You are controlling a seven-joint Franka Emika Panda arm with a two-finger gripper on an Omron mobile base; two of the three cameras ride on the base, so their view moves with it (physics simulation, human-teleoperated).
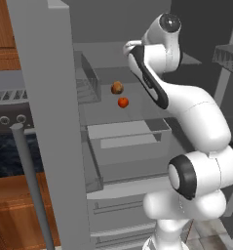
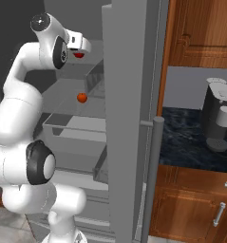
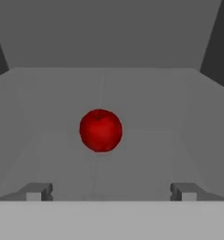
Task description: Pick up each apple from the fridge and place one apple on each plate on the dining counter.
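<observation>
At nine o'clock in the left base view: fridge (image 1: 45, 122) door, tall grey panel swung open, round bar handle below it.

Item, fridge shelf (image 1: 137, 114): flat grey, carrying two small round fruits at centre. One brownish-orange apple (image 1: 117, 88) sits toward twelve o'clock; one orange-red apple (image 1: 123, 102) lies just beside it toward five o'clock, the two near but apart. Whether the brownish one is the same fruit the hand view shows I cannot tell.

Item, arm: white with dark joints, rising from four o'clock and bending over into the fridge interior.

Item, deep red apple (image 3: 100, 130): round, glossy, resting on a grey shelf floor, stem dimple upward. In the hand view it lies dead ahead of the pincer (image 3: 111, 191), at twelve o'clock from the midpoint between the tips and a touch toward eleven. It stands clear of both tips, untouched. Being round, it has no long axis to favour.

Item, pincer: both grey tips set wide apart, at seven and five o'clock of the hand view; nothing held between them.

Judgement: stage is approach to the first pick. The coming move turns on one relation only, the apple straight ahead and nearly centred, so a forward reach with slight correction toward eleven should bracket it. Risk: a round fruit may roll if one tip arrives first.
</observation>
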